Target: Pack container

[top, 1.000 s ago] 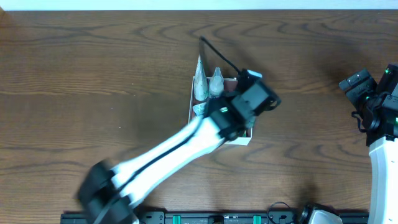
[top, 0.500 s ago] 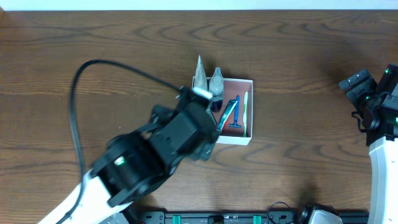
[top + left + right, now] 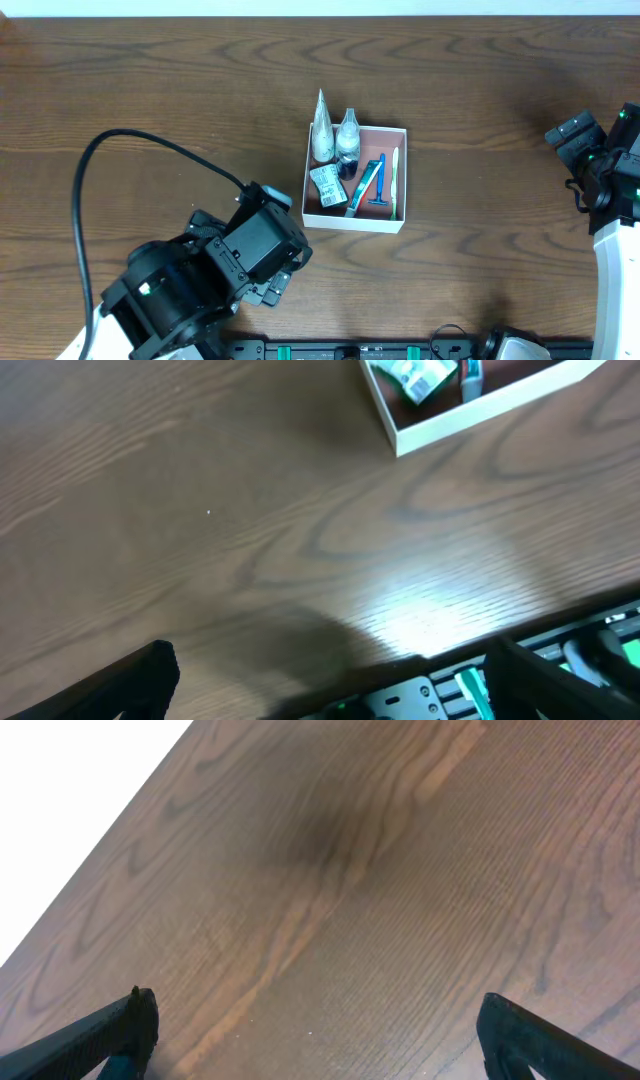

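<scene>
The container (image 3: 356, 222) is a shallow square white-walled box at mid-table with a pinkish-brown floor. Inside it are a white tube (image 3: 320, 125), a small bottle (image 3: 347, 135), a small packet (image 3: 327, 185), a blue razor (image 3: 379, 185) and a white toothbrush (image 3: 394, 178). My left gripper (image 3: 281, 240) hangs open and empty near the table's front, left of and below the box. In the left wrist view its jaws (image 3: 340, 690) stand wide apart, with a corner of the container (image 3: 480, 405) at the top right. My right gripper (image 3: 580, 138) is open and empty at the far right, over bare wood (image 3: 315, 1040).
A black cable (image 3: 120, 150) loops from the left arm over the table's left half. A black rail with green clips (image 3: 350, 350) runs along the front edge and shows at the bottom right of the left wrist view (image 3: 470, 690).
The left arm pulled back from over the container to the front left, and its jaws opened. The box's contents now show. The right arm has not moved.
</scene>
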### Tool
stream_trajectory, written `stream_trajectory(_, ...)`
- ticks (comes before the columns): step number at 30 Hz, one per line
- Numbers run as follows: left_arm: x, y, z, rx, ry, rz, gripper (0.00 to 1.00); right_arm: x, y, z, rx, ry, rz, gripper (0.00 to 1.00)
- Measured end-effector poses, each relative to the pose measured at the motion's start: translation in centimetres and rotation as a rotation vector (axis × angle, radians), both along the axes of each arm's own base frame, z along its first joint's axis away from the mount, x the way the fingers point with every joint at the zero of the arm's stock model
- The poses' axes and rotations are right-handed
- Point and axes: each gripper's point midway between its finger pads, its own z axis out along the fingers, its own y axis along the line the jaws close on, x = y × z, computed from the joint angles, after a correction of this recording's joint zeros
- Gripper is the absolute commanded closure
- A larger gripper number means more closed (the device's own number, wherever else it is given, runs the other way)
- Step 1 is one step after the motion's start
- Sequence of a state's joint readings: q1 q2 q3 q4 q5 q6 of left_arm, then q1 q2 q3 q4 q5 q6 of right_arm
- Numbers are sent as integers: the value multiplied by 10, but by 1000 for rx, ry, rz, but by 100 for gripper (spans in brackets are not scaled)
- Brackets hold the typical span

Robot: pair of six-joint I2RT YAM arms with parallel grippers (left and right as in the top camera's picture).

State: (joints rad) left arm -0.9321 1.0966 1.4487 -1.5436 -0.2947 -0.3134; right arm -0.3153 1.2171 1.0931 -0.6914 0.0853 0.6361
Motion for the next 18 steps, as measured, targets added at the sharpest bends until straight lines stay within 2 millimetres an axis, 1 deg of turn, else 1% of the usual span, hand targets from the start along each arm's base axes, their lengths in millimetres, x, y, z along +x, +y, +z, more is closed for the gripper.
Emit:
stream_trajectory(3,2,-3,-13,13,10,0,2,0,0,0,0,0,0,1)
stream_trajectory(5,9,-9,-23,-18,-10,11,2,0,0,0,0,0,0,1)
stream_trajectory(7,19,-9,-32,-62,-43,50,2,0,0,0,0,0,0,1)
stream_trajectory(10,40,2,-42,-173,-140,163,2,0,0,0,0,0,0,1)
stream_trajectory(13,58,20,-46,-290,-247,263,2,0,0,0,0,-1,1,1)
stream_trajectory(15,69,27,-45,-363,-328,278,2,0,0,0,0,0,0,1)
stream_trajectory(18,84,33,-37,-448,-473,237,2,0,0,0,0,0,0,1)
